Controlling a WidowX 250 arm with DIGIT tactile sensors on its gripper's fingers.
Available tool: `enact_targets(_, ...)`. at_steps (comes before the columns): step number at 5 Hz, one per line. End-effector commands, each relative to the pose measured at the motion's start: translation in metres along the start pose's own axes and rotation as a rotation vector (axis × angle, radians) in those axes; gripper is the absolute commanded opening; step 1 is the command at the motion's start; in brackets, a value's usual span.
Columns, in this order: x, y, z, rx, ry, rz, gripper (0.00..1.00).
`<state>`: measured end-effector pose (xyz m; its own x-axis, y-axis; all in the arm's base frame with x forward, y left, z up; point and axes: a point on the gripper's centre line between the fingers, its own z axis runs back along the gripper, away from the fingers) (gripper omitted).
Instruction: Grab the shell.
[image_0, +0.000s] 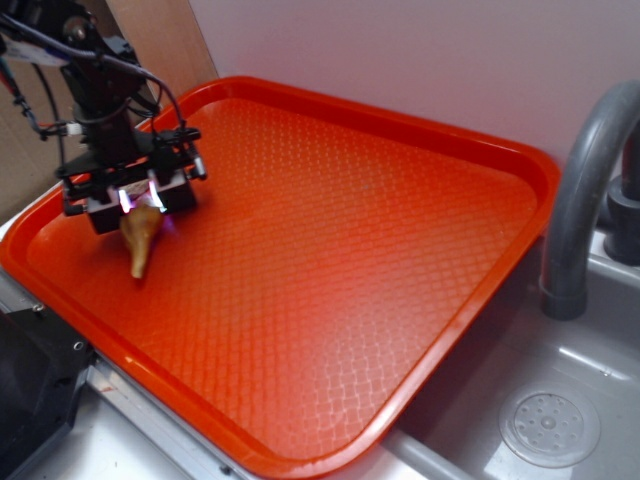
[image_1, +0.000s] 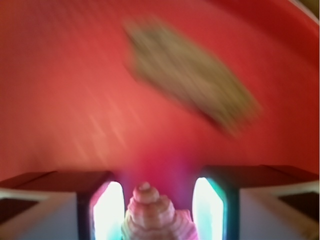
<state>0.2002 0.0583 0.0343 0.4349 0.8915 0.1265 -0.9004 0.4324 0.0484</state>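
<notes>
— Where is the shell (image_0: 139, 239)?

— Right between the fingers of the hand (image_0: 141, 203), wide end up. The hand looks clenched on it.

— What should the robot do?

— Squeeze gently and lift straight up off the tray (image_0: 330, 250).

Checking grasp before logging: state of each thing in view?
shell: between the jaws, wide end up, point down near the tray, apparently gripped
gripper: jaws closed around the shell
bark-like piece: lying flat on the tray, blurred
tray: flat beside the sink
</notes>
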Motion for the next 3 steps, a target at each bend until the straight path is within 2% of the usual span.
enact_targets(1,0.029,-0.026,0.099,-0.161,0.030,-0.011,0.00)
enact_targets(2,0.022,-0.045,0.136,-0.218,0.034,-0.257,0.00)
enact_targets(3,-0.005,-0.050,0.166,-0.310,-0.015,-0.445,0.00)
